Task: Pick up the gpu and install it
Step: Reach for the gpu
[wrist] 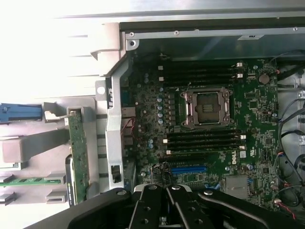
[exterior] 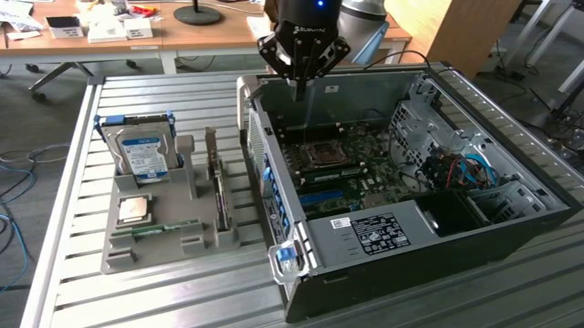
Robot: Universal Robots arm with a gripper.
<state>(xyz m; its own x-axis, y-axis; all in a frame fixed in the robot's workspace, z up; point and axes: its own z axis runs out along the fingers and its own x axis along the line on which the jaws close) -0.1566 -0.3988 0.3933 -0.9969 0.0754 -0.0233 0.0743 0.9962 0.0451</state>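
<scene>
While the black robot hand (exterior: 297,87) is hanging over the rear part of the open black computer tower case (exterior: 429,280), its fingers are lying pressed together and gripping nothing. In the wrist view the hand (wrist: 164,206) is sitting above the green motherboard (wrist: 209,105), near the blue expansion slot (wrist: 188,169).

The thin flat gpu (exterior: 220,191), a green board with a dark face, is standing on its edge in a slot of the grey moulded holder (exterior: 169,246), just beside the case on the exterior view's left and well apart from the hand. The wrist view is catching the gpu (wrist: 78,157) edge-on outside the case wall.

The holder is also carrying a boxy silver hard drive with a blue-white label (exterior: 141,154), a square processor chip (exterior: 135,208) and a narrow green RAM stick (exterior: 164,227).

Case and holder are both resting on a silver slatted metal desk (exterior: 164,294). Behind it, light wooden office tables (exterior: 210,34) are carrying white boxes (exterior: 109,29) and a round black lamp base (exterior: 198,14). Loose cables (exterior: 18,167) are trailing over the grey floor on the exterior view's left.
</scene>
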